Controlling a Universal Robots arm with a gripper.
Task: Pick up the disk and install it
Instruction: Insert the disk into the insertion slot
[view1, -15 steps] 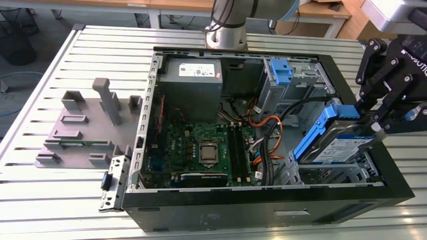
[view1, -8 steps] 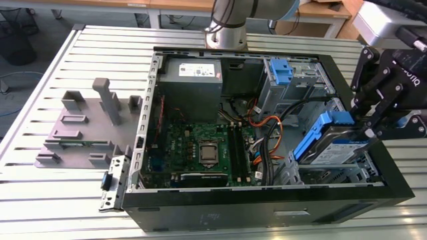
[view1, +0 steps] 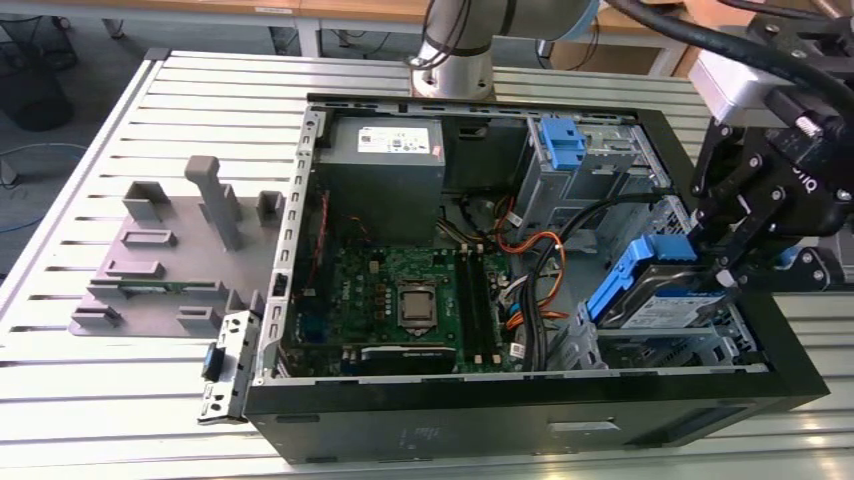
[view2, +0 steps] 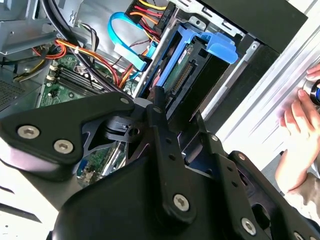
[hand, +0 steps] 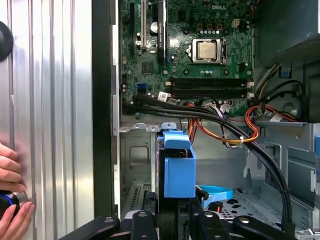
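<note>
Your claw (view1: 722, 268) pinched the disk (view1: 657, 303) by its blue frame. The disk leaned inside the computer case (view1: 467, 425) on the desk (view1: 120, 390), in the case's corner far from the grey stand (view1: 174, 260).

Print spots, wording not read out. White sticker (view1: 388, 140) with a red patch on the power supply (view1: 380, 190), at the case's (view1: 534, 400) far edge. White-and-blue label (view1: 663, 312) on the disk (view1: 651, 288), at the case's edge on the exterior view's right. White lettering (hand: 218, 7) on the motherboard (hand: 150, 70), near the CPU socket (hand: 206, 50).
</note>
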